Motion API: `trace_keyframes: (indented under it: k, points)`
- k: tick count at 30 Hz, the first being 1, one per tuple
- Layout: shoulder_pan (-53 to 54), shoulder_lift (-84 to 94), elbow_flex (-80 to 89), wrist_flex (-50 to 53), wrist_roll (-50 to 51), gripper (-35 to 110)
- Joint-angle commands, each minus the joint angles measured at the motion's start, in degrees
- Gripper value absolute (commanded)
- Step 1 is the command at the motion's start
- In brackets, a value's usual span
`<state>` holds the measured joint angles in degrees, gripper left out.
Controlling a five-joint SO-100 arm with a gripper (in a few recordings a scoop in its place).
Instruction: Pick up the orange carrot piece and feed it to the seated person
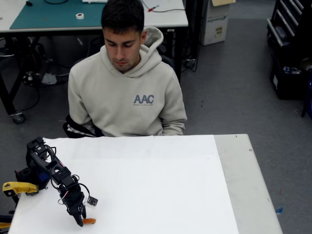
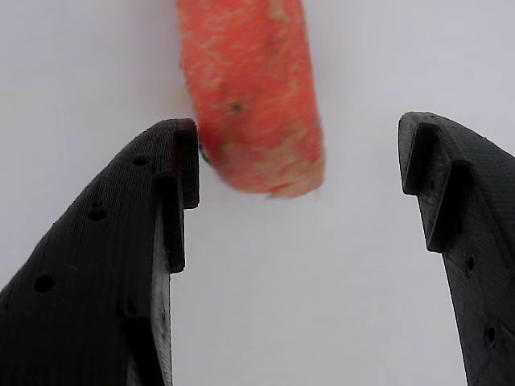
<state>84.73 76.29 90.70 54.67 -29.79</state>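
The orange carrot piece [image 1: 89, 221] lies on the white table near its front left corner. In the wrist view the carrot piece [image 2: 253, 96] fills the upper middle, its near end reaching back past the left fingertip and close beside it. My black gripper [image 1: 79, 218] is low over the table right at the carrot, and it stands partly open [image 2: 298, 161] with nothing gripped between the fingers. The seated person [image 1: 126, 83], in a beige hooded sweatshirt marked "AAC", sits behind the table's far edge, looking down.
A white sheet covers the table [image 1: 156, 185], leaving a grey strip [image 1: 243, 175] along the right. A yellow clamp piece [image 1: 18, 187] sits by the arm's base at the left edge. Behind the person stands a workbench with a green mat [image 1: 58, 14].
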Motion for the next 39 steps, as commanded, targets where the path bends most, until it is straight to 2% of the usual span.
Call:
trace_keyframes:
  k: [1, 13, 24, 31, 39]
  points:
    - [1.05, 2.02, 0.35, 0.18, -0.79, 20]
    - [0.88, -2.46, -0.62, 0.18, -0.70, 19]
    - [0.70, -3.43, -0.70, -2.64, -0.79, -3]
    - [0.70, -3.34, -0.70, -8.17, -0.18, -3]
    - [-0.35, -0.35, -0.79, -8.88, -0.62, -3]
